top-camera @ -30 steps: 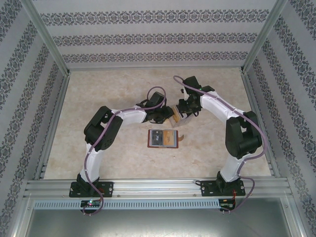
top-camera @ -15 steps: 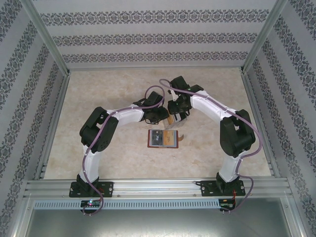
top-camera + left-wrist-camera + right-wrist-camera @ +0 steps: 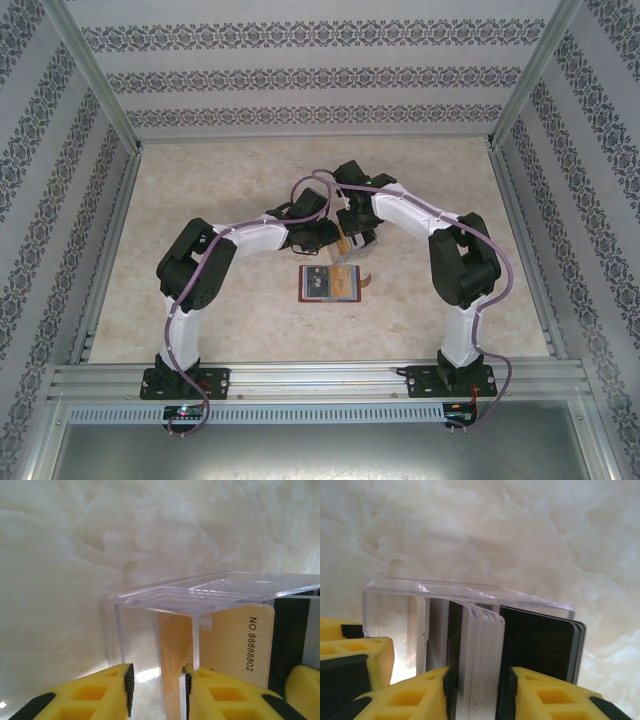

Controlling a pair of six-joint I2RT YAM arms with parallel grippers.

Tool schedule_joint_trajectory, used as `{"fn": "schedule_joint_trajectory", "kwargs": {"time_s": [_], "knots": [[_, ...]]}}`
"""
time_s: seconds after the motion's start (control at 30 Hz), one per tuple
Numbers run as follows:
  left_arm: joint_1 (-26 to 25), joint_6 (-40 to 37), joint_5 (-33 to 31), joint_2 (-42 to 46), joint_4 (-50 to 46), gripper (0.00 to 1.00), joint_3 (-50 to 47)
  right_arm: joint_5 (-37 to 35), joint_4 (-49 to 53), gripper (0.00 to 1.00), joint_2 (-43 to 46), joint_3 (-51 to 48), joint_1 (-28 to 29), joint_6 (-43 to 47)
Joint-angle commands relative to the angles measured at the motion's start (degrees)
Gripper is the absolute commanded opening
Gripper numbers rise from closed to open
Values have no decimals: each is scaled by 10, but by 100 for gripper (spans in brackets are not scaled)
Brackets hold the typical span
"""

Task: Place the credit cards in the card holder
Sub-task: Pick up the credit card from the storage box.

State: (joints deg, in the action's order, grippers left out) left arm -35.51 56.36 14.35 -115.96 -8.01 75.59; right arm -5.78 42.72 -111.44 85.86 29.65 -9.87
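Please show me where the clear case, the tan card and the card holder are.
clear case [image 3: 215,592], left wrist view, flat upper panel
tan card [image 3: 225,645], left wrist view, printed face
card holder [image 3: 345,286], top external view, brown cover

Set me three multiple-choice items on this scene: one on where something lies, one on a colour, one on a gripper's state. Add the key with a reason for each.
1. Where does the card holder lie?
A. On the table, nearer the arm bases than the clear case
B. In the far left corner
C. On top of the right arm

2. What colour is the card printed NO.88888802?
A. Light blue
B. Tan
C. Green

3. How does the right gripper stand?
A. Wide open over bare table
B. Shut on the card holder
C. Shut on a stack of cards in the clear case

Key:
1 A: the top view shows it flat on the table, just on the near side of where the arms meet.
2 B: the left wrist view shows the number on a tan face.
3 C: the right wrist view shows a finger against each side of the stack.
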Motion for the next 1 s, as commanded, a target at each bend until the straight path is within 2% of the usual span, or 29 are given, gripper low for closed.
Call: {"fn": "schedule_joint_trajectory", "kwargs": {"time_s": [0.0, 0.33, 0.73, 0.8, 0.87, 0.97], "knots": [[6, 9, -9, 18, 2, 33, -17, -28, 16, 37, -12, 9, 10, 9], [6, 6, -24, 34, 10, 33, -32, -141, 30, 38, -3, 3, 19, -1], [6, 11, -17, 31, 16, 33, -37, -142, 20, 38, 24, -12, 19, -5], [6, 11, -17, 31, 16, 33, -37, -132, 14, 36, 28, -17, 19, -3], [6, 12, -17, 32, 15, 33, -37, -118, 11, 29, 29, -18, 19, -2], [6, 14, -16, 31, 15, 33, -37, -113, 12, 24, 29, -18, 17, -4]]}}
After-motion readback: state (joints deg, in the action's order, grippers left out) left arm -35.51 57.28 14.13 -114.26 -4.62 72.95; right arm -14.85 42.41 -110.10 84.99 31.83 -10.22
